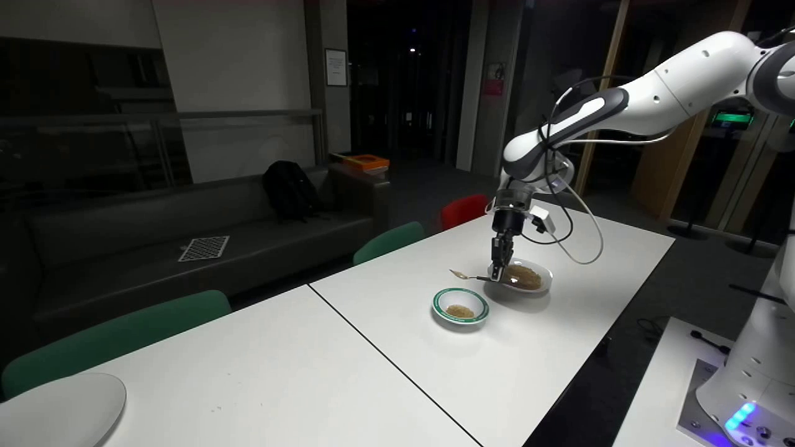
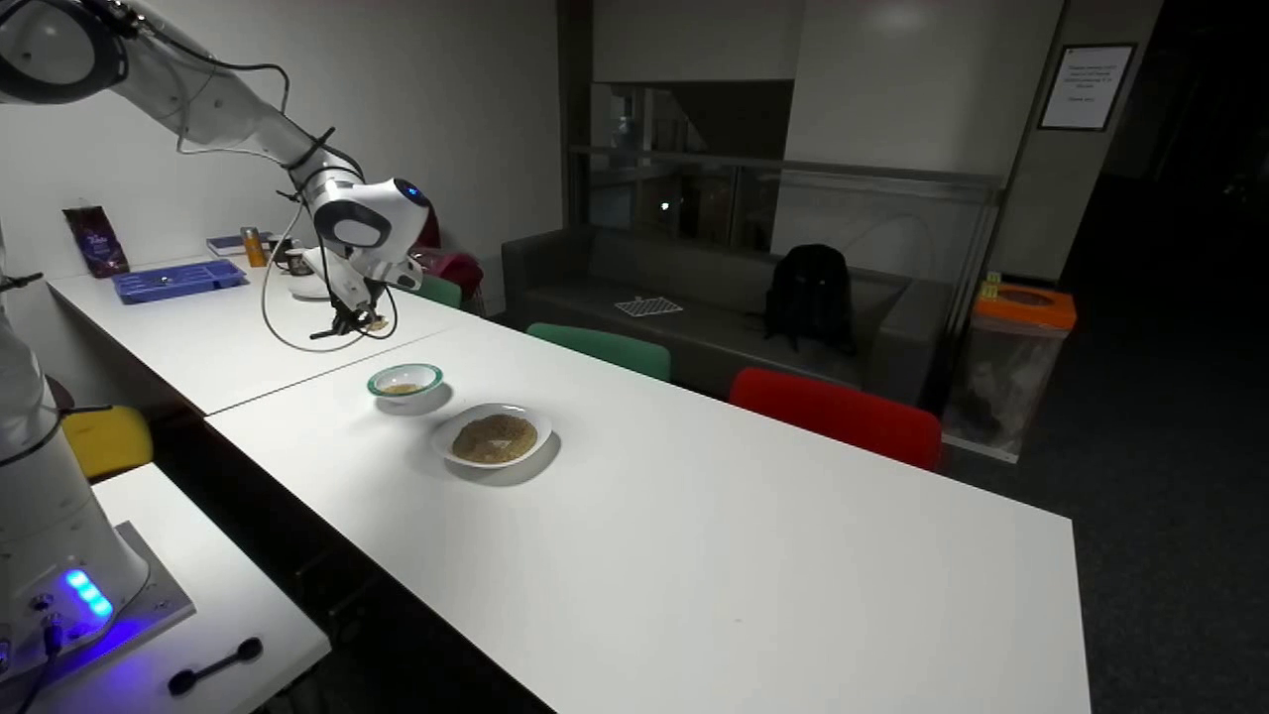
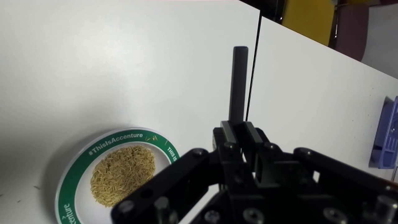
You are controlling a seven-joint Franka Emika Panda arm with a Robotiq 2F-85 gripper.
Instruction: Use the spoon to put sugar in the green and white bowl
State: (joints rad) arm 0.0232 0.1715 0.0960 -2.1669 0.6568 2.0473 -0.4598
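The green and white bowl (image 1: pixel 439 308) stands on the table with a tan heap of the sugar (image 3: pixel 122 174) inside; close up, this looks like long grains. My gripper (image 3: pixel 238 124) is shut on the dark handle of the spoon (image 3: pixel 238 84), in the air above the table. In the wrist view the bowl lies low and left of the jaws, partly covered by a gripper link. An exterior view shows the spoon's head (image 1: pixel 458 274) level and carrying something tan. Its head is hidden in the wrist view. A few grains stick to the bowl's green rim (image 3: pixel 161 142).
Beside the bowl, a shallow white dish (image 2: pixel 543 424) holds a larger tan heap. A blue tray (image 2: pixel 178 283), a dark packet (image 2: pixel 96 241) and an orange container (image 2: pixel 254 247) stand on the far table section. A big white plate (image 1: pixel 62 410) lies at another table end.
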